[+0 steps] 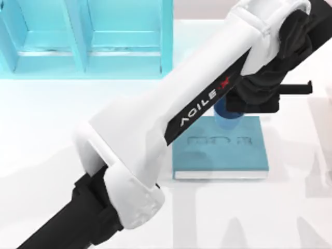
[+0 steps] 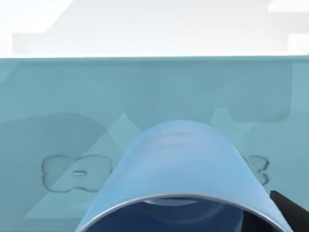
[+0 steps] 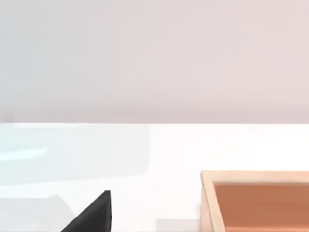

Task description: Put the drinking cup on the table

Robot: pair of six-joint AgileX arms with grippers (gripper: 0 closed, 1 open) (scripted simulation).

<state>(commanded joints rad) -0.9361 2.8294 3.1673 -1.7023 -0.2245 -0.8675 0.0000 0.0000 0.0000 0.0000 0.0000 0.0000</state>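
The drinking cup (image 1: pixel 227 118) is in the air above the teal book (image 1: pixel 220 155). The left tool (image 1: pixel 244 101) is at the cup; I cannot tell its finger state. The book lies on the white counter (image 1: pixel 41 129).

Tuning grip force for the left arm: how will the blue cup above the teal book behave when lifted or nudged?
The drinking cup looks rigid: its rim holds a clean round curve in the left wrist view, so it probably won't flex. Open and hollow, it is likely light. Its smooth, handleless wall may slip in the left pincer, and it would probably roll if tipped over on the table.
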